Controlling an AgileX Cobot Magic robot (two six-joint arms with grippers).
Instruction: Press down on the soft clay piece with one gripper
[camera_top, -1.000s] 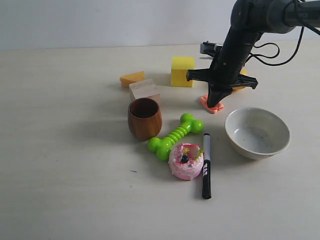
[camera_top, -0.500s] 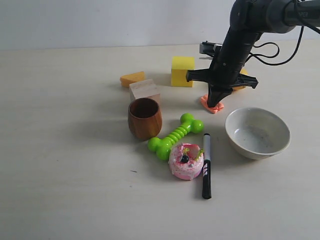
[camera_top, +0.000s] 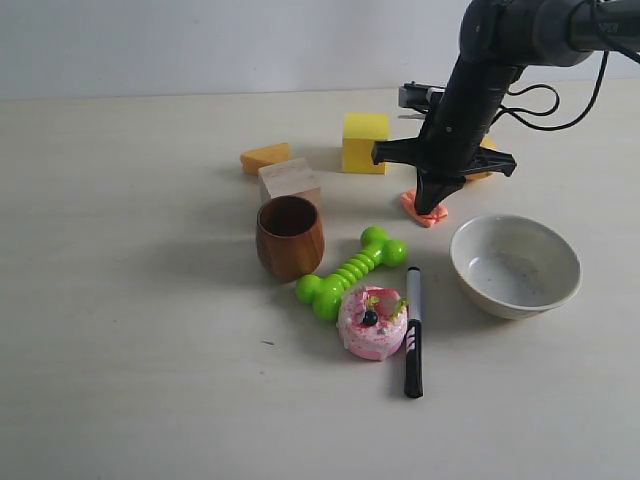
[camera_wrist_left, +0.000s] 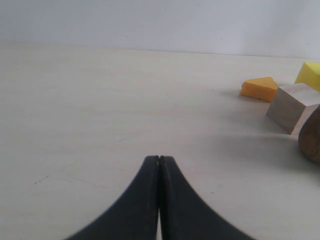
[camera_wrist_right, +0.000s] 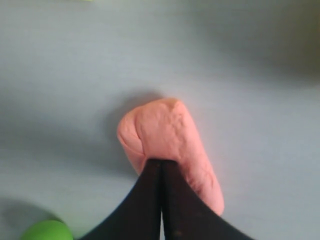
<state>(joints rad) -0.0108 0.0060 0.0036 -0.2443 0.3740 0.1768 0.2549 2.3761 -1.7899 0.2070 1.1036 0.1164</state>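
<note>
Nothing visibly shifts since before: the right gripper, fingers pinched together, rests on the soft clay piece, with the bowl near. The left gripper, clenched and empty, hovers over open table.

Pale wood-grain table, ten things lying on it. Back row: orange wedge, yellow cube, wooden block just in front of the wedge. Brown wooden cup upright, just in front of the block. Green bone toy lies diagonal beside the cup. Pink frosted donut near the bone's lower end, black marker right against the donut's right side. White bowl on the right, upright. Soft clay piece flat on the table between cube and bowl. A yellow-orange thing behind it, mostly hidden.
</note>
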